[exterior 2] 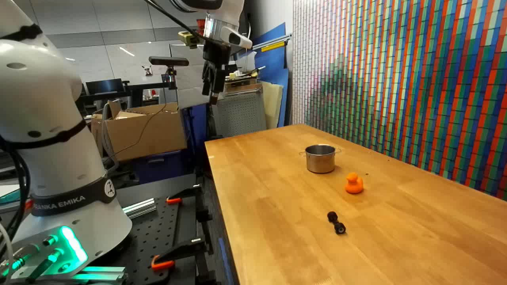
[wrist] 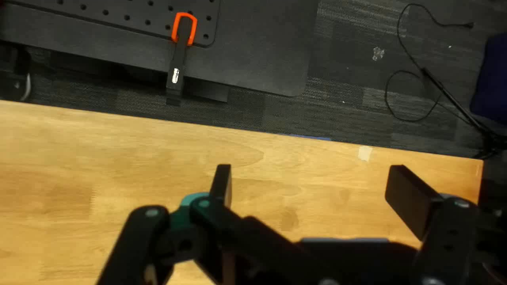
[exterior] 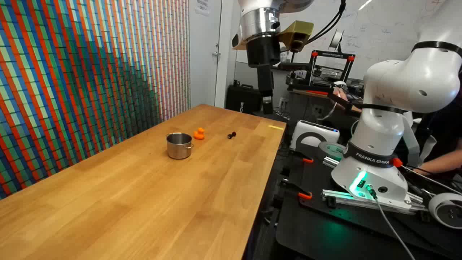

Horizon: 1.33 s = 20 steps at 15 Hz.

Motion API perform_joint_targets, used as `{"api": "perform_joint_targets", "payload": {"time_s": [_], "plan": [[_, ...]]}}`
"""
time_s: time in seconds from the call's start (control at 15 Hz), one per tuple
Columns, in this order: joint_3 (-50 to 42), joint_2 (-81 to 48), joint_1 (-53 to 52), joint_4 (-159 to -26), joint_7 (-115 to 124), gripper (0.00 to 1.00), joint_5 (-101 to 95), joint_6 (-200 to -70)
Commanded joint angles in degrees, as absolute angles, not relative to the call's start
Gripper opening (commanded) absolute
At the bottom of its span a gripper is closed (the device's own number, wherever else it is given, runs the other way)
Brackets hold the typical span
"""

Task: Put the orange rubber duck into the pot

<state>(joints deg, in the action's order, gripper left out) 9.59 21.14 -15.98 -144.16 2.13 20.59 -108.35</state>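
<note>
The orange rubber duck [exterior: 199, 133] sits upright on the wooden table, beside the pot and apart from it. It also shows in an exterior view [exterior 2: 354, 183]. The pot [exterior: 179, 146] is a short silver metal pot with thin wire handles, standing upright; it also shows in an exterior view [exterior 2: 321, 159]. Its opening faces up and looks dark; its bottom is hidden. My gripper [wrist: 311, 178] is open and empty, with its fingers wide apart. It hangs high above the table in both exterior views [exterior: 267, 104] [exterior 2: 212, 95], well away from duck and pot. The wrist view shows neither.
A small black object [exterior 2: 336, 223] lies on the table near the duck. The wooden table [exterior: 151, 202] borders a patterned wall [exterior: 90, 72]. Black clamps with orange ends [wrist: 184, 31] sit along the robot's black base plate, across a gap from the table edge.
</note>
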Motion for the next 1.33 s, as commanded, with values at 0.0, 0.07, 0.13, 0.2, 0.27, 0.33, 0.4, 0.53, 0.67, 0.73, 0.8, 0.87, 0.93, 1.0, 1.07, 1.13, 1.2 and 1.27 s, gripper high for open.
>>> {"api": "perform_joint_targets", "payload": {"time_s": [0.0,0.07,0.13,0.2,0.27,0.33,0.4,0.53,0.67,0.73,0.8,0.87,0.93,1.0,1.07,1.13,1.2,1.27], "plan": [[10.33,21.20,-15.17,-143.99,1.91,1.00,20.81,-108.13],[10.33,21.21,-15.16,-143.86,1.91,1.00,20.81,-108.13],[10.33,21.23,-15.16,-143.78,1.91,1.00,20.81,-108.13],[10.33,21.23,-15.16,-143.76,1.91,1.00,20.81,-108.13],[10.79,20.30,-15.40,-143.79,0.44,1.00,20.01,-110.48],[10.75,18.22,-14.90,-142.62,-0.84,1.00,18.61,-112.67],[10.79,15.72,-14.03,-141.02,-1.99,1.00,15.79,-116.36],[10.35,10.09,-12.10,-137.17,-3.55,1.00,8.57,-123.88],[9.81,5.35,-10.09,-133.91,-3.71,1.00,1.03,-130.98],[9.54,2.64,-9.07,-132.09,-3.31,1.00,-2.79,-134.78],[9.13,-0.46,-8.10,-129.83,-2.31,1.00,-6.40,-137.72],[8.51,-3.48,-7.22,-127.52,-1.61,1.00,-10.10,-140.14],[7.72,-6.60,-6.58,-125.09,-0.98,1.00,-13.65,-142.23],[6.72,-9.75,-6.21,-122.47,-0.39,1.00,-17.02,-144.03],[5.29,-12.89,-5.94,-120.06,0.45,1.00,-20.57,-145.67],[3.66,-15.88,-5.86,-117.80,0.98,1.00,-23.45,-147.14],[1.92,-19.01,-5.95,-115.18,1.56,1.00,-25.49,-148.00],[0.18,-22.00,-6.02,-112.73,2.00,1.00,-26.86,-148.87]]}}
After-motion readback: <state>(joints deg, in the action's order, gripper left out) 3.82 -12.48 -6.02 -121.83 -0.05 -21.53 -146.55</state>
